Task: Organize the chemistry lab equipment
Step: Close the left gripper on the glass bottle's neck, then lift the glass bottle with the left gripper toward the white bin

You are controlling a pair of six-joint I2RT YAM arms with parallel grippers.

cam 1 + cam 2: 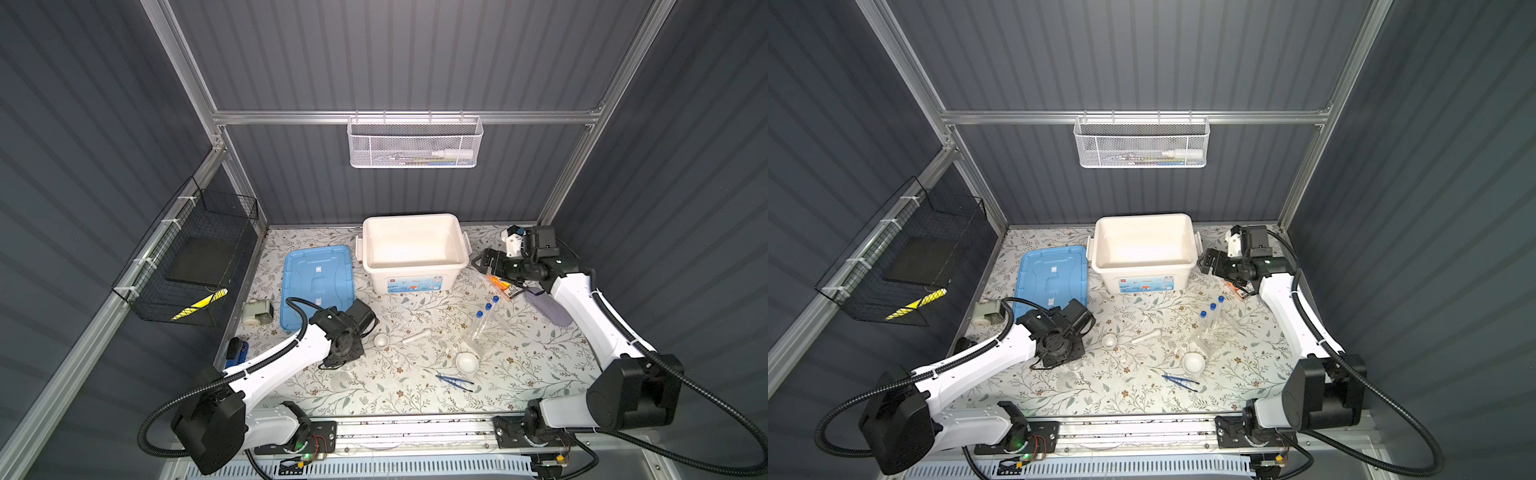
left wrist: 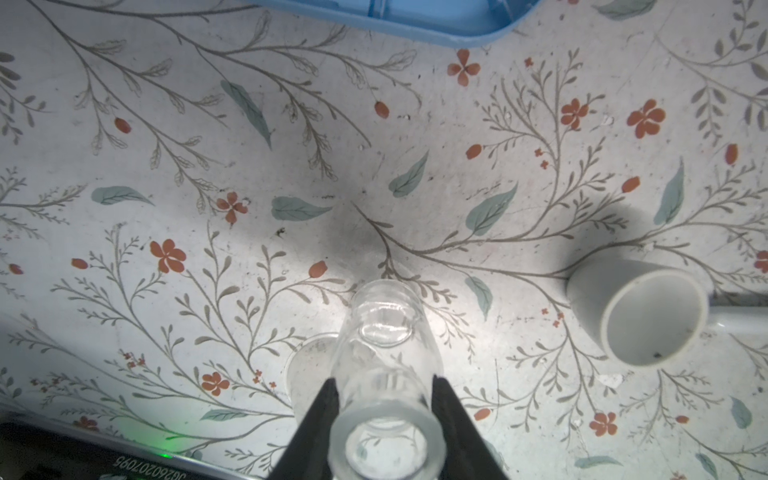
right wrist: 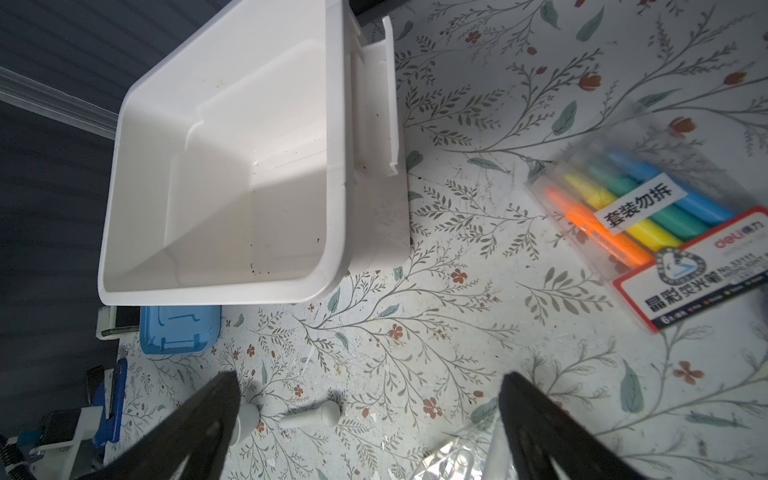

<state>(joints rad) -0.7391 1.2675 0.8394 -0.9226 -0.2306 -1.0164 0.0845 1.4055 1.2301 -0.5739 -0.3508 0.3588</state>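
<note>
A small clear glass vial [image 2: 386,332] stands on the flowered table, and my left gripper [image 2: 384,380] is shut on it, its black fingers [image 2: 324,411] pressing both sides. In both top views that gripper [image 1: 337,365] points down at the front left, hiding the vial. A small white dish [image 1: 381,341] and the white pestle [image 1: 417,336] lie just right of it. Three blue-capped tubes [image 1: 487,311] lean in a clear rack [image 1: 484,332]. A second white dish [image 1: 466,362] and dark blue tweezers [image 1: 454,382] lie nearer the front. My right gripper [image 1: 482,262] hangs open and empty beside the bin.
An open white bin [image 1: 415,266] stands at the back, with its blue lid [image 1: 318,282] to the left. A marker pack [image 3: 644,224] lies under my right arm. A stapler [image 1: 237,351] sits at the left edge. Another clear glass piece [image 2: 311,365] stands next to the vial.
</note>
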